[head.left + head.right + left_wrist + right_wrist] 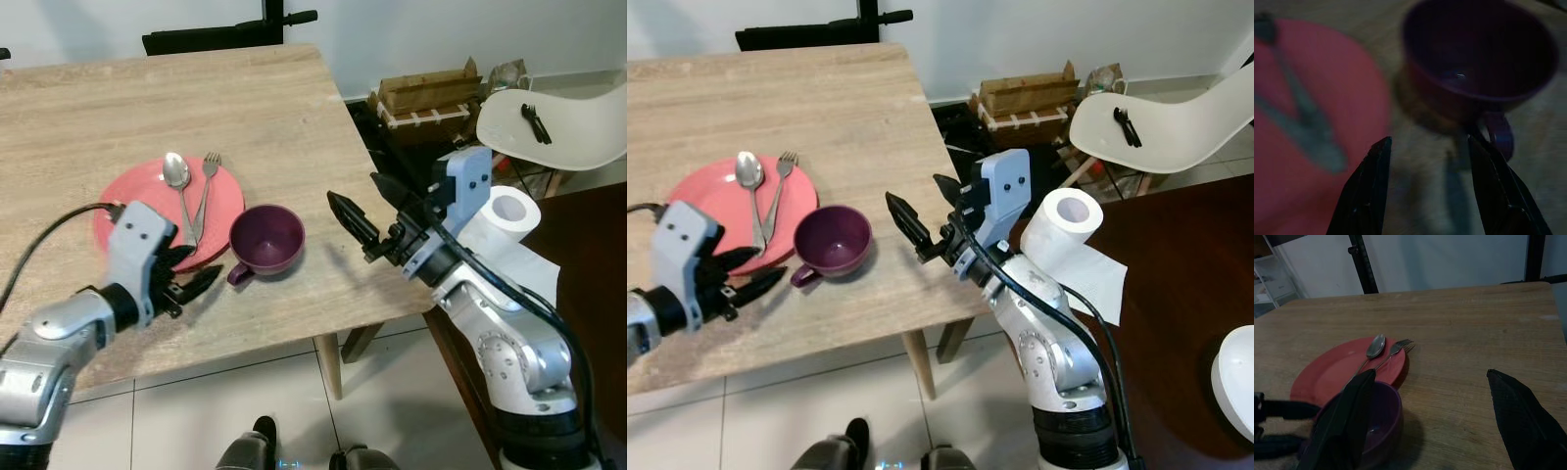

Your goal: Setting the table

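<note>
A red plate (137, 201) lies on the wooden table (196, 98) near its front edge, with a spoon (176, 171) and a fork (208, 181) resting on it. A purple cup (267, 238) stands upright just right of the plate, its handle (1498, 137) turned toward the table's front. My left gripper (201, 266) is open, low over the plate's front rim and just left of the handle. My right gripper (353, 187) is open, hovering above bare table to the right of the cup, holding nothing. In the right wrist view the cup (1383, 416) sits behind one finger (1347, 426).
The table's right edge and front corner lie under my right arm. Right of it stand a white chair (563, 122), a paper roll (509, 211) on a dark table (1185, 294), and a cardboard box (431, 93). A black metal stand stands at the far side.
</note>
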### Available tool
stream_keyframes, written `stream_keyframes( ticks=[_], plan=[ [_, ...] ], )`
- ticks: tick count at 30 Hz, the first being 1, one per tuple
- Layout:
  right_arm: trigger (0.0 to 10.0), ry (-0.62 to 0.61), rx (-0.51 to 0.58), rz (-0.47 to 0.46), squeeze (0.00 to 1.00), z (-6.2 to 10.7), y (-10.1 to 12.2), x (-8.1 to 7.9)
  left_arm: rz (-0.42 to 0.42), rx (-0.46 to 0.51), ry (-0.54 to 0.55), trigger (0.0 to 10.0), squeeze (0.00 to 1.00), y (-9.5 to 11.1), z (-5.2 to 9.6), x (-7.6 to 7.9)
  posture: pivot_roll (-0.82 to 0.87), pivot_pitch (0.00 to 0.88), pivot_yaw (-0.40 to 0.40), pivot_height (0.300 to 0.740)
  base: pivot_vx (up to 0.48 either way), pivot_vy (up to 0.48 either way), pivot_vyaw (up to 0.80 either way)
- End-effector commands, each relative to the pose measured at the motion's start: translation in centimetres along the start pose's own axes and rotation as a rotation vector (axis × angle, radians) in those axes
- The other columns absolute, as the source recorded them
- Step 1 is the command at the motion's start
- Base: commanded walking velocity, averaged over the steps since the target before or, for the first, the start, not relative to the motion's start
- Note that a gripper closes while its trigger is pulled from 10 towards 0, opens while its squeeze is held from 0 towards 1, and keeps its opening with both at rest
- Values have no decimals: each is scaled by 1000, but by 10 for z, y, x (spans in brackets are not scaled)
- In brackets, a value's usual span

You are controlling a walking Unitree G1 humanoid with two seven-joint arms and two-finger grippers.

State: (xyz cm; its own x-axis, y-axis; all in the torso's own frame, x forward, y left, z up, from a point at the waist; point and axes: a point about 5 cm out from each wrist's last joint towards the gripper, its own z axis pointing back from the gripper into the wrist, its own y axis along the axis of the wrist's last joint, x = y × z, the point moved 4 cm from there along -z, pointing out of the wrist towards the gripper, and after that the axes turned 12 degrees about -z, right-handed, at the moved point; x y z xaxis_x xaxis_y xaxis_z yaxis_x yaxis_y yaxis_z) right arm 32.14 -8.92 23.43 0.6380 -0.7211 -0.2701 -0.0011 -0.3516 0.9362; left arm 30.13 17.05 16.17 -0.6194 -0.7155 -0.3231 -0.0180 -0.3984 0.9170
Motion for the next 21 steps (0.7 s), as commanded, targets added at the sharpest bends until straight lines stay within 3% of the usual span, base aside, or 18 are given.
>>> stream_keyframes(
  ticks=[1,13,21],
  plan=[
    [10000,-3,2,-2,0,4,1,0,-4,-3,-40,10000,0,-2,-4,7,-78,124,47,740,0,0,0],
    [10000,-9,2,-2,0,5,0,3,28,124,-155,10000,0,28,-48,38,-88,101,53,740,0,0,0],
    [10000,-17,3,-2,0,5,-2,3,37,125,-185,10000,0,29,-69,47,-97,96,59,740,0,0,0]
  ],
)
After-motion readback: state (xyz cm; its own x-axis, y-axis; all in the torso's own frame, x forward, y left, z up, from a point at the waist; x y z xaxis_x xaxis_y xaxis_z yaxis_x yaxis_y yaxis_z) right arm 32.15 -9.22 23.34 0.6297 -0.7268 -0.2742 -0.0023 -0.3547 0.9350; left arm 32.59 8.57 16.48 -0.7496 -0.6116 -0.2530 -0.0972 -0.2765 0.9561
